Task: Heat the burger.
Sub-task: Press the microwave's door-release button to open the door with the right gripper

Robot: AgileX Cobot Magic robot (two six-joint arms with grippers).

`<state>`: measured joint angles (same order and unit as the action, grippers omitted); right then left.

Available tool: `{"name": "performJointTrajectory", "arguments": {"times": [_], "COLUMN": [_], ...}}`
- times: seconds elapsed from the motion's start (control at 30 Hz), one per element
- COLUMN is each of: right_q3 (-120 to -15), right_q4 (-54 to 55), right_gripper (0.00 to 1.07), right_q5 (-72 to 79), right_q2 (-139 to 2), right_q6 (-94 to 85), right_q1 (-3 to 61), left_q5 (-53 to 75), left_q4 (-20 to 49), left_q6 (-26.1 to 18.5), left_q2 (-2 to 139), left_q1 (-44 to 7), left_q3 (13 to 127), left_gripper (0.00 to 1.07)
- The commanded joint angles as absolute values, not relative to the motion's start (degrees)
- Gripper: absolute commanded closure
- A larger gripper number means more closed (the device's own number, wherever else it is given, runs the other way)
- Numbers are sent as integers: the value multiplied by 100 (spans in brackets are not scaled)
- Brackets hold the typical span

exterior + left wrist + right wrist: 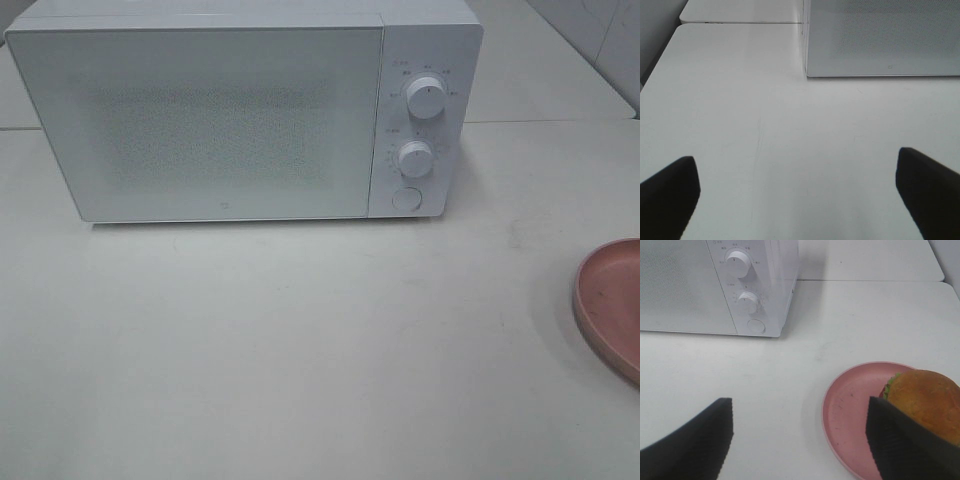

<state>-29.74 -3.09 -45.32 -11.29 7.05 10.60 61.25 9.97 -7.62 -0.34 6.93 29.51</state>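
Counted: one microwave point(200, 120), door shut, with two knobs point(426, 99) and one button point(407, 199); one plate point(610, 300) at the right edge of the high frame; one burger point(925, 400), set on that plate. The left gripper point(796, 160) is seen spread wide and the right gripper part open, with nothing held. The burger is shown only in the right wrist view, partly hidden behind the right gripper; it is cut off in the high view.

White table point(300, 350), microwave point(220, 120), pink plate point(608, 300)
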Motion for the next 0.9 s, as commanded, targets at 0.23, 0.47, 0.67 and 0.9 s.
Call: {"name": "performJointTrajectory", "arguments": {"times": [0.23,0.47,0.67,0.9], "right_q3": [-2974,-2842,-2842,-2842], "right_q4": [-332,-332,-332,-327], "right_gripper": [35,35,35,35], "right_q5": [-3707,-3369,-2997,-2366], "right_q2": [-1828,-2252,-2693,-3231], "right_q6": [733,733,733,733], "right_q1": [1031,1031,1031,1031], "left_q5": [6148,6148,6148,6148], "left_q4": [1060,1060,1060,1060], "left_q6": [-722,-722,-722,-722], "left_q2": [-63,-63,-63,-63], "left_q1": [710,710,710,710], "left_q3": [2951,2951,2951,2951], "left_gripper": [7,7,7,7]}}
